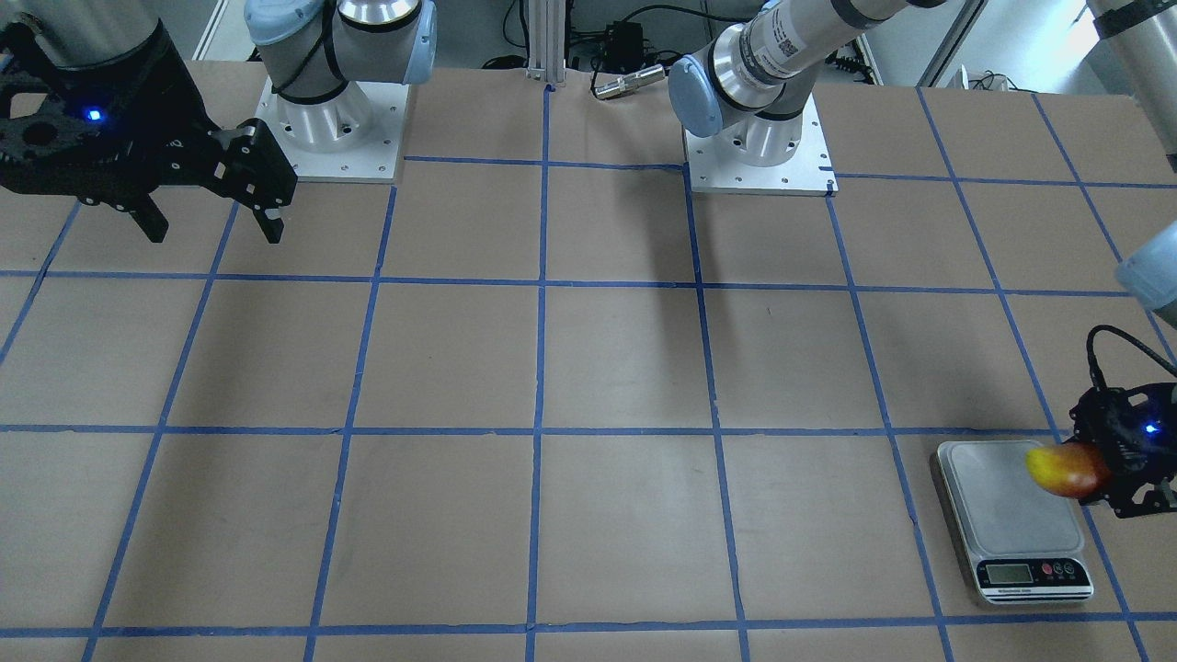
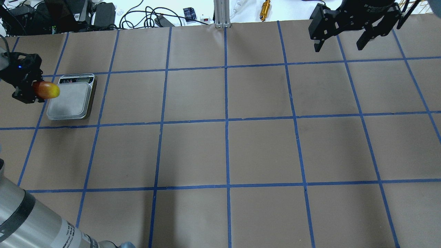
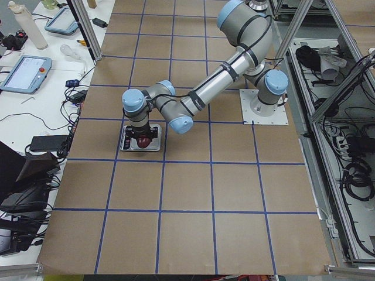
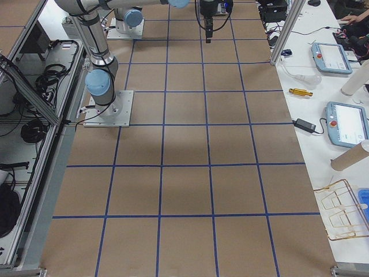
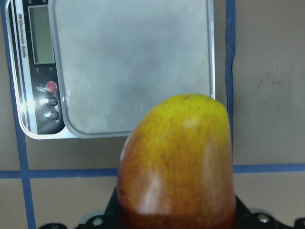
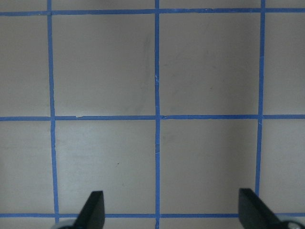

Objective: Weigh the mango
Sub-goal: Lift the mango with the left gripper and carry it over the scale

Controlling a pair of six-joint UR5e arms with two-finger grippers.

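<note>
Closest to the left wrist camera is the mango (image 5: 176, 162). It fills the bottom of that view, red end down by the claw and yellow end pointing at the scale (image 5: 133, 62).

Seen from above, going left to right, the left claw (image 2: 32, 91) comes first, out at the far left edge of the desk (image 2: 227, 151). It is closed on the red end of the mango. The mango hangs down from the claw, yellow end lowest. From above, only its yellow tip shows over the near edge of the scale's silver plate. The rest of the fruit shows over the desk, just beside the scale. It looks like it is in the air and not touching the plate, but I can't be sure how high.

Far over on the right, the right claw (image 2: 339, 46) hangs above the desk. Its two fingers are spread wide and it holds nothing.

Here is what could go wrong. If the left claw lets go now, the mango would likely hit the rim of the plate. It is round and shiny, so it could tip and roll off onto the desk. The claw holds just one end, so the heavy part could sag or slip out. A drop from too high could bump the scale or make the fruit bounce away. If the claw leans on the plate, the number would be wrong.
</note>
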